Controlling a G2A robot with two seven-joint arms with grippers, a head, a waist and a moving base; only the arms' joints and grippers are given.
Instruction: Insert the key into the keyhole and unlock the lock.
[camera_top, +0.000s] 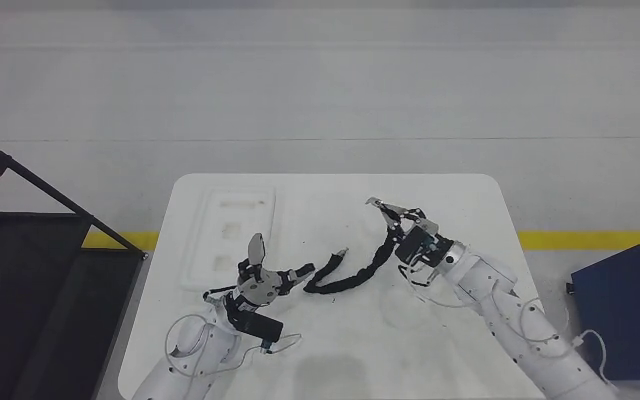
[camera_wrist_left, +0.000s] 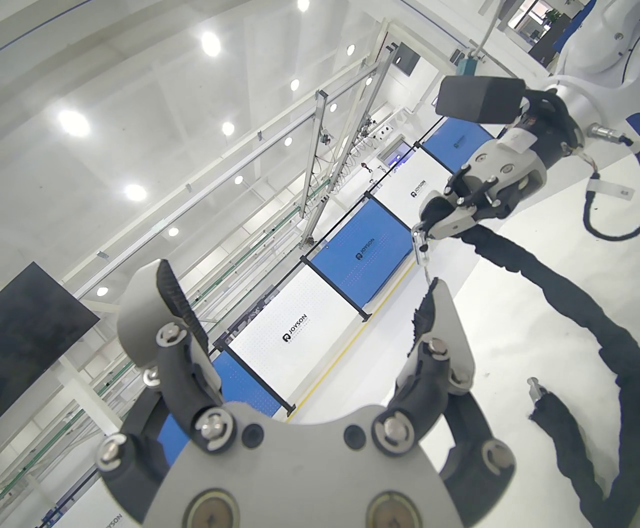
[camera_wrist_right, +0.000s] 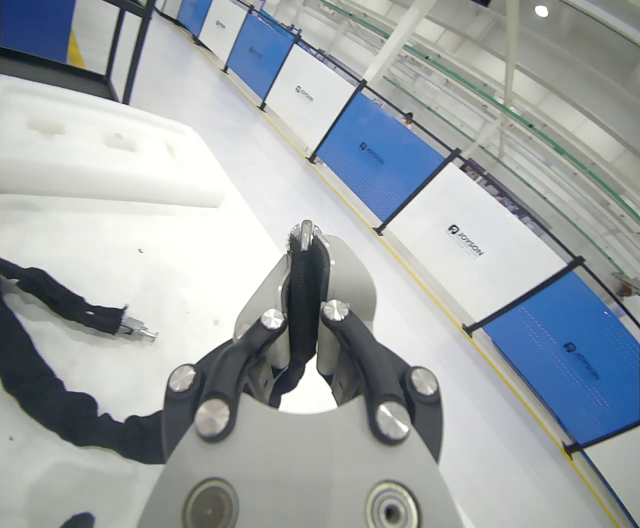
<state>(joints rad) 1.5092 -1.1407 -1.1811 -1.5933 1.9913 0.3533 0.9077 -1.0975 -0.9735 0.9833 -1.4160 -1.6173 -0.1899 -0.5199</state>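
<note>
Left fingers (camera_wrist_left: 150, 305): mine, released and spread wide with nothing between them, held high over the front left of the bench (camera_top: 330, 345) and tilted up toward the hall (one pad looks frayed at its tip).
Foam tray (camera_top: 232, 238): white, lying flat on the left part of the bench, behind my left fingers; shallow pockets are cut into its top.
Chain lock (camera_top: 362, 272): a chain in a black fabric sleeve, lying across the middle of the bench; its bend sits just beside my left fingers, and from there it curves rightward and lifts off the surface toward my other arm.
Free end (camera_wrist_right: 137, 330): a short metal plug poking out of the sleeve, resting on the bench near my left fingers but apart from them.
Right fingers (camera_wrist_right: 350, 285): clenched on the other end of the chain lock, raised above the bench right of centre; the black sleeve is pinched between the pads.
Metal piece (camera_wrist_left: 420, 245): small, flat and silver, sticking out past my right fingertips at the clamped end (whether it is the key or a part of the lock, I cannot tell).
</note>
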